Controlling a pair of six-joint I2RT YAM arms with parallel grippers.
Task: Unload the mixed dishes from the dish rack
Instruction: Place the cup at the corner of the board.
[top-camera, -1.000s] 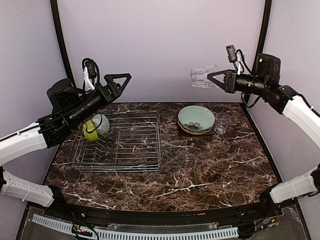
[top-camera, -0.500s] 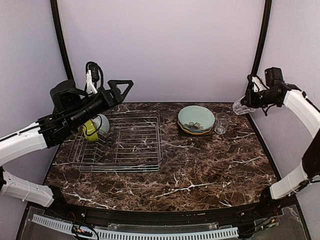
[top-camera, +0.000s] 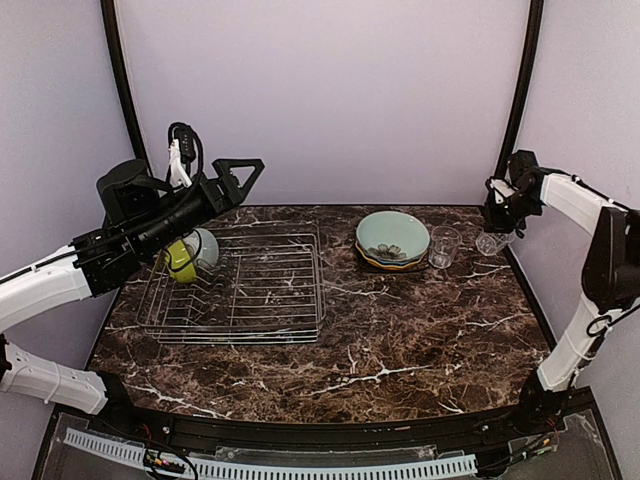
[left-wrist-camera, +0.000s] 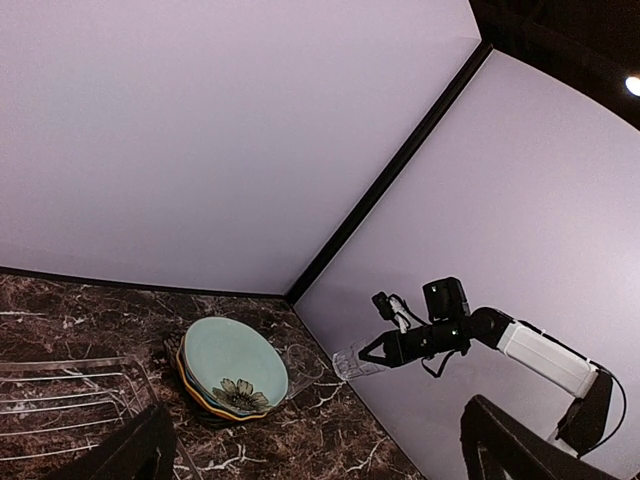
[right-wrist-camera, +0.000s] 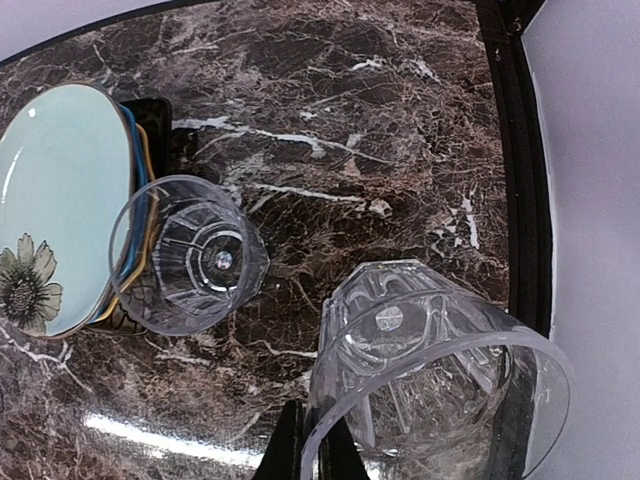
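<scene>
The silver wire dish rack (top-camera: 250, 290) sits at the left of the table. At its back left corner it holds a yellow-green bowl (top-camera: 181, 262) and a pale-green bowl (top-camera: 205, 246). My left gripper (top-camera: 247, 172) hangs open and empty above the rack's back edge; its dark fingers (left-wrist-camera: 140, 455) frame the left wrist view. My right gripper (top-camera: 496, 222) is shut on the rim of a clear ribbed glass (right-wrist-camera: 430, 370) (top-camera: 491, 242) (left-wrist-camera: 355, 362), held tilted low over the back right corner. A second glass (right-wrist-camera: 190, 255) (top-camera: 443, 246) stands beside the stacked plates (top-camera: 392, 240), with the flower plate (right-wrist-camera: 50, 210) on top.
The right wall and black corner post (top-camera: 518, 90) are close behind the right gripper. The table's dark edge strip (right-wrist-camera: 520, 150) runs just right of the held glass.
My right arm swung from high at the back centre over to the right and came down, bringing the glass low beside the standing glass. My left arm barely moved.
</scene>
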